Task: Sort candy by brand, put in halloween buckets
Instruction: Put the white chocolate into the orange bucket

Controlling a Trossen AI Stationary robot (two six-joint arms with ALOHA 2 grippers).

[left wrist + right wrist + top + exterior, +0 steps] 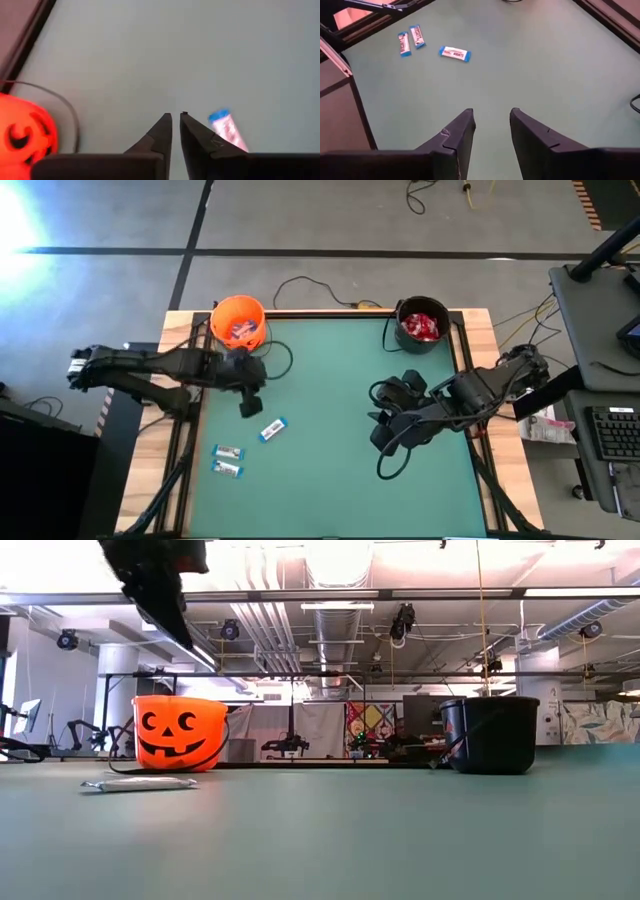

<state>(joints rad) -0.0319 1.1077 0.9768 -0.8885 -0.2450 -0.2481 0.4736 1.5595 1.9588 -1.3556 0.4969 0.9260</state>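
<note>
The orange bucket (pixel 238 320) stands at the table's far left, with blue-and-white bars inside. The black bucket (pixel 422 325) stands at the far right and holds red packets. Three blue-and-white bars lie flat on the green mat near the left: one (pixel 273 429) by itself, two (pixel 229 451) (pixel 227 469) close together. My left gripper (pixel 248 404) hangs above the mat between the orange bucket and the lone bar (pixel 227 129), fingers shut and empty. My right gripper (pixel 491 120) is mostly shut over the mat's right half, pointing toward the bars (pixel 454 53).
A thin handle loop of the orange bucket (pixel 22 135) lies on the mat beside it. Wooden strips and dark rails (pixel 185 430) border the mat. Bare green mat (pixel 330 390) spreads through the middle. In the low view one bar (pixel 140 783) lies before the orange bucket (pixel 180 732).
</note>
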